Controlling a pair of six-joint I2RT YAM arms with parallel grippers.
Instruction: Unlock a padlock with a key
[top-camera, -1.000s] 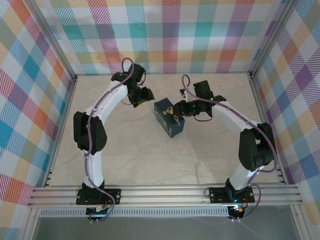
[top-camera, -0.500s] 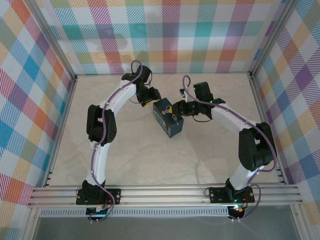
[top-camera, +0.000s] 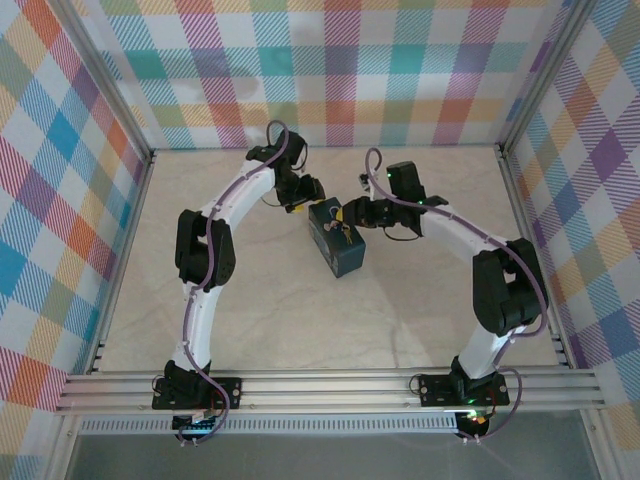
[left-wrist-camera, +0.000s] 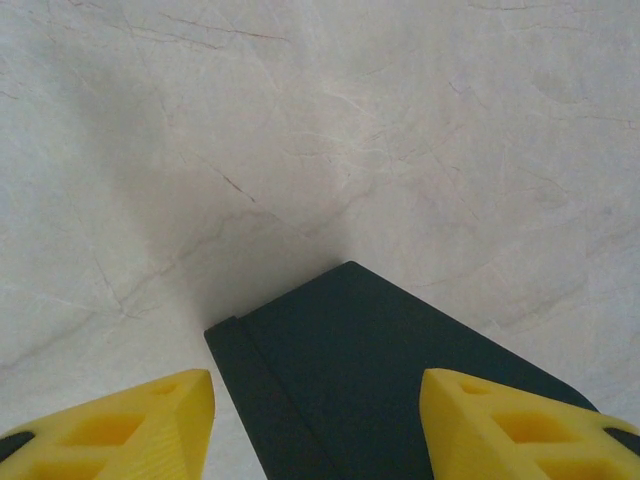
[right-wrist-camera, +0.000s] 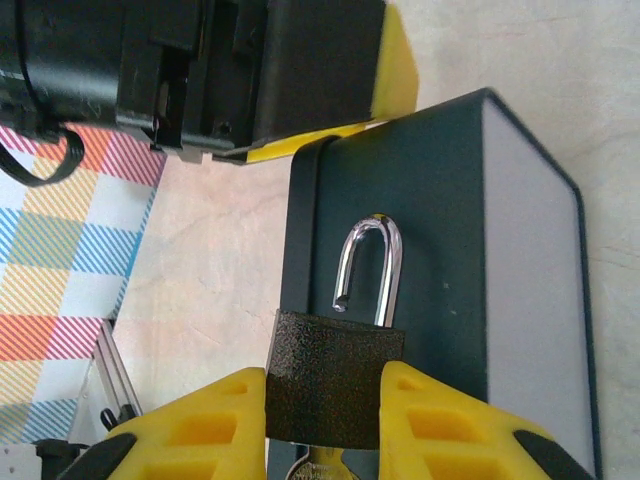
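Note:
My right gripper (right-wrist-camera: 325, 388) is shut on the padlock (right-wrist-camera: 335, 375), a dark speckled body pinched between the yellow fingers. Its silver shackle (right-wrist-camera: 385, 262) stands sprung, with one end free above the body. The key (right-wrist-camera: 322, 466) pokes out of the padlock's underside at the frame's bottom edge. The padlock lies over the dark blue tin (right-wrist-camera: 440, 250). My left gripper (left-wrist-camera: 315, 385) is open, its yellow fingers astride the tin's (left-wrist-camera: 380, 360) far corner without touching it. From above, both grippers meet at the tin (top-camera: 337, 252), left gripper (top-camera: 303, 198) behind it, right gripper (top-camera: 352, 220) over the padlock (top-camera: 342, 233).
The tin rests on the pale marble-look table (top-camera: 260, 310). Plaid walls (top-camera: 340, 70) close off the back and sides, with an aluminium rail (top-camera: 330, 390) along the near edge. The left gripper's black body (right-wrist-camera: 250, 70) hangs close above the tin's end.
The left arm swung right and brought its open gripper up to the tin's far end. The right gripper kept its hold on the padlock and barely moved.

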